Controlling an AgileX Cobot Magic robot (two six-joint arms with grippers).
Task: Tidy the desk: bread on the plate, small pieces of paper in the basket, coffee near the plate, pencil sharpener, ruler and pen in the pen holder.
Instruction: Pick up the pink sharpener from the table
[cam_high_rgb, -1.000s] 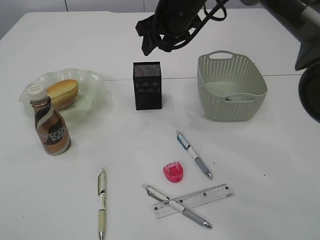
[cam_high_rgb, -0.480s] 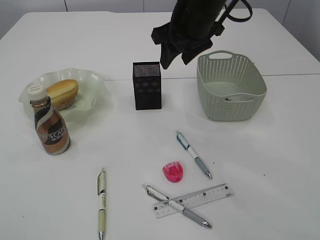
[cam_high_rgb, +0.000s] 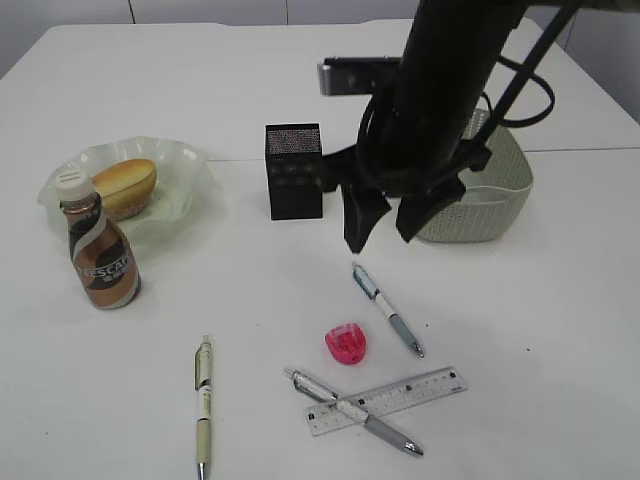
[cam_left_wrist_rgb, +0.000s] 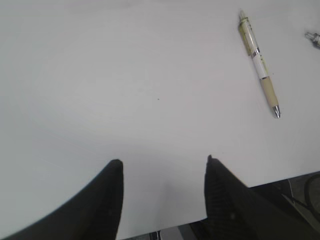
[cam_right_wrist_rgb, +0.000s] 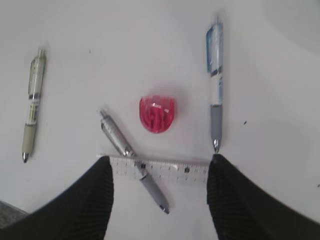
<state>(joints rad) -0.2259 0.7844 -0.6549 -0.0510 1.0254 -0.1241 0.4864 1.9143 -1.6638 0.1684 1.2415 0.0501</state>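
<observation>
My right gripper (cam_high_rgb: 383, 236) hangs open and empty above the desk, between the black mesh pen holder (cam_high_rgb: 294, 172) and the grey-green basket (cam_high_rgb: 503, 188). Below it lie a pink pencil sharpener (cam_right_wrist_rgb: 157, 114), a clear ruler (cam_right_wrist_rgb: 172, 170) crossed by a grey pen (cam_right_wrist_rgb: 131, 157), and a blue-grey pen (cam_right_wrist_rgb: 215, 92). A green pen (cam_high_rgb: 204, 405) lies further left. The bread (cam_high_rgb: 125, 186) rests on the green plate (cam_high_rgb: 192, 163), and the coffee (cam_high_rgb: 100, 255) stands at the plate's front rim. My left gripper (cam_left_wrist_rgb: 162, 162) is open over bare desk. No small pieces of paper show.
The right arm (cam_high_rgb: 440, 100) hides most of the basket's left side and inside. In the left wrist view the desk's front edge (cam_left_wrist_rgb: 260, 181) runs just behind the fingers, and the green pen (cam_left_wrist_rgb: 259, 62) lies at the upper right.
The right arm has swung down and forward from behind the pen holder, and its gripper now hangs well above the desk in front of the basket. Nothing on the desk has moved.
</observation>
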